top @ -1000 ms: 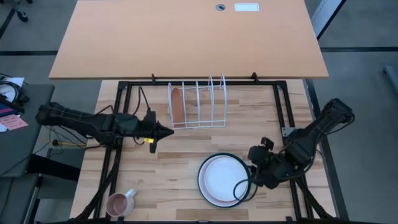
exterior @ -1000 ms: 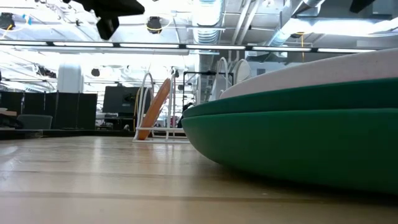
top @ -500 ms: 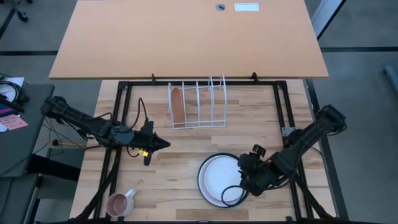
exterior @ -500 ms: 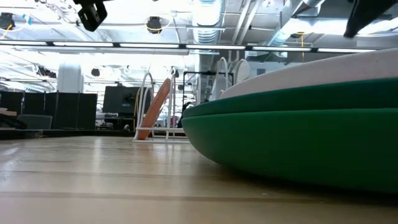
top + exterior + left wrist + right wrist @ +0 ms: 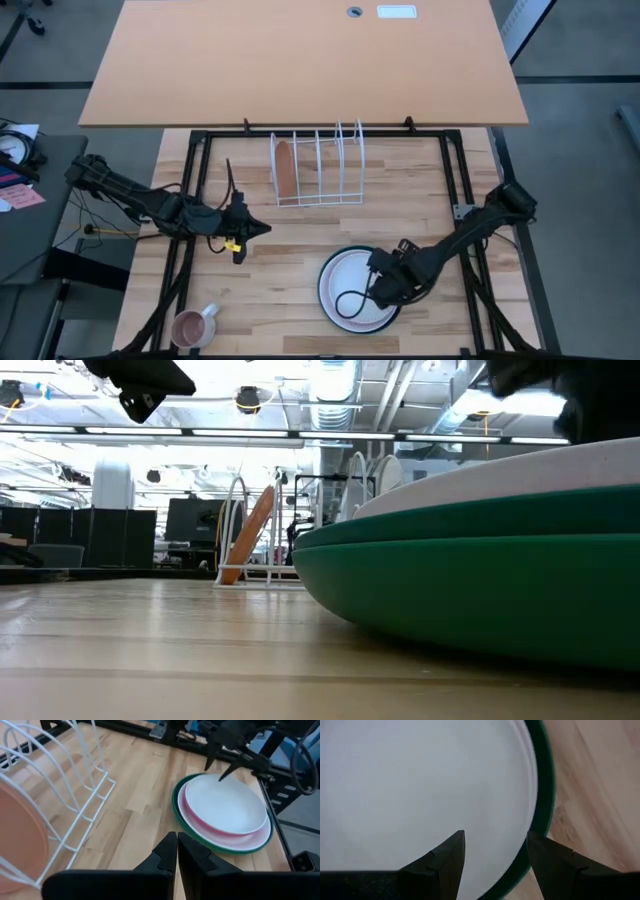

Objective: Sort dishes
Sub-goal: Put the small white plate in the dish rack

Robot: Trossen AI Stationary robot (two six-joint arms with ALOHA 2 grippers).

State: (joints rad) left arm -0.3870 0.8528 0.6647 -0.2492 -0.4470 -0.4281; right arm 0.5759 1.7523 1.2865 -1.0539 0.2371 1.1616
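Your white wire rack (image 5: pixel 318 168) stands at the far side of the wooden table (image 5: pixel 300 250), a row of thin upright loops on a flat base. Only its leftmost slot is filled: the orange-brown plate (image 5: pixel 285 168) stands there on edge, smooth and matt, leaning slightly against the wire. The slots to the right of it hold nothing.

Nearer you than the rack and a little to its right lies the stack of three round plates. The dark green plate (image 5: pixel 179 818) is at the bottom, its glossy rim showing all round; the magenta pink plate (image 5: pixel 220 838) sits on it, visible only as a band round the white plate; the white plate (image 5: pixel 225 805) lies on top, shallow and plain.

Your right gripper (image 5: pixel 378 290) is over the stack, on the side away from the rack; its dark fingers (image 5: pixel 445 860) stand well apart above the white plate near its rim, and they hold nothing.

Your left gripper (image 5: pixel 262 229) hovers just off the rack's near left corner, its fingers pressed together and empty.

Well off the rack's left end, at the table's near edge, the small pink mug (image 5: pixel 190 327) stands upright with its handle towards the stack
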